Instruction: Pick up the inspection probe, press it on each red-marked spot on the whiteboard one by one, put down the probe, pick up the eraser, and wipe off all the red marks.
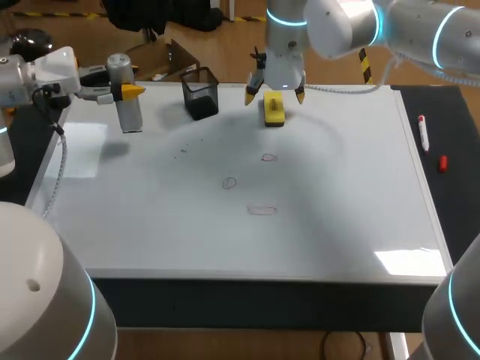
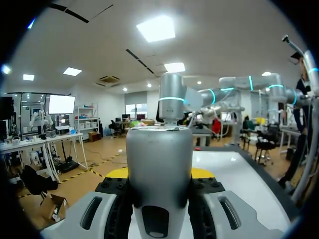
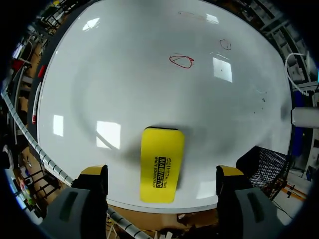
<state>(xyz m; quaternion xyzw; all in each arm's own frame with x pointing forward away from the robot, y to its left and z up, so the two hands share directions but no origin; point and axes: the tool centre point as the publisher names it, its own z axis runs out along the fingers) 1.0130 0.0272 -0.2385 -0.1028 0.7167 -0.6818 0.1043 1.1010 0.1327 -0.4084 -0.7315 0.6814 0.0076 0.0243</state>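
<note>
Yellow block eraser [image 1: 274, 109] at the far edge of the glossy white whiteboard [image 1: 337, 210]: straddles it with the right claw [image 1: 275, 96], fingers apart, likely aligning a grab. Clamps the silver cylindrical probe [image 1: 129, 114] upright in the left claw [image 1: 130, 91], far left, apparently clear of three red marker rings [image 1: 229, 182].

Overhead lights are bouncing off the whiteboard [image 1: 330, 232] pretty hard in the head view, with glare patches sitting at around 4 and 9 o'clock. The right arm [image 1: 352, 26] is throwing a soft, wide shadow across the board's 12 o'clock side. In the right wrist view, bright squares are glinting around the eraser [image 3: 162, 164] too.
</note>
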